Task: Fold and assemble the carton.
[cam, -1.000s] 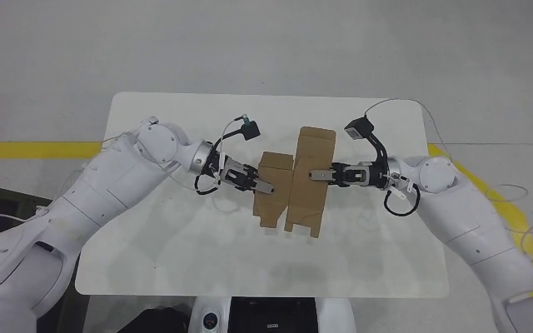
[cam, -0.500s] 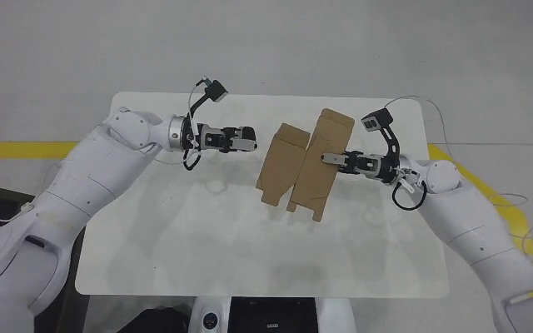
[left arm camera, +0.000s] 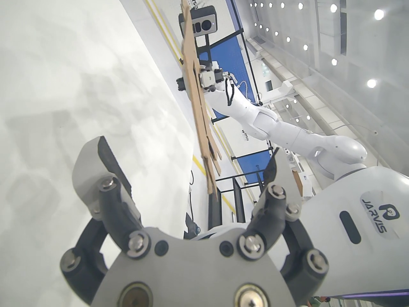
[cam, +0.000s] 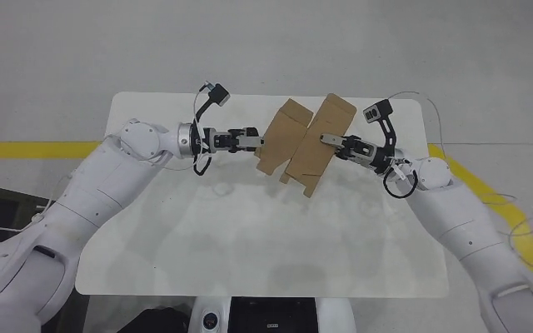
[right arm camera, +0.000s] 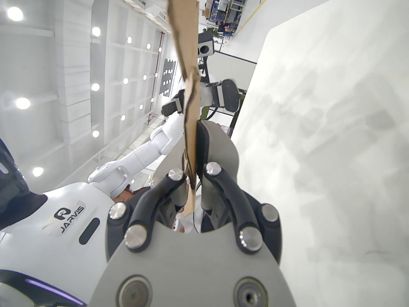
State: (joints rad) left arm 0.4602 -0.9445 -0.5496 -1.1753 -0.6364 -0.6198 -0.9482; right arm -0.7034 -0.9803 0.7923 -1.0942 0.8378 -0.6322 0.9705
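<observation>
Flat brown cardboard carton (cam: 310,156) clamped by right gripper (cam: 326,139); left gripper (cam: 257,143) spread wide, empty. 9 o'clock panel to be gripped squarely.

The top camera looks straight down on the table (cam: 166,250). The wrist cameras sit close behind the left gripper (left arm camera: 188,151) and right gripper (right arm camera: 191,142), facing each other; all views share the carton (cam: 296,141).

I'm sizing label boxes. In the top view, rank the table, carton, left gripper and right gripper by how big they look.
1. table
2. carton
3. left gripper and right gripper: they look alike, so I don't rank them.
</observation>
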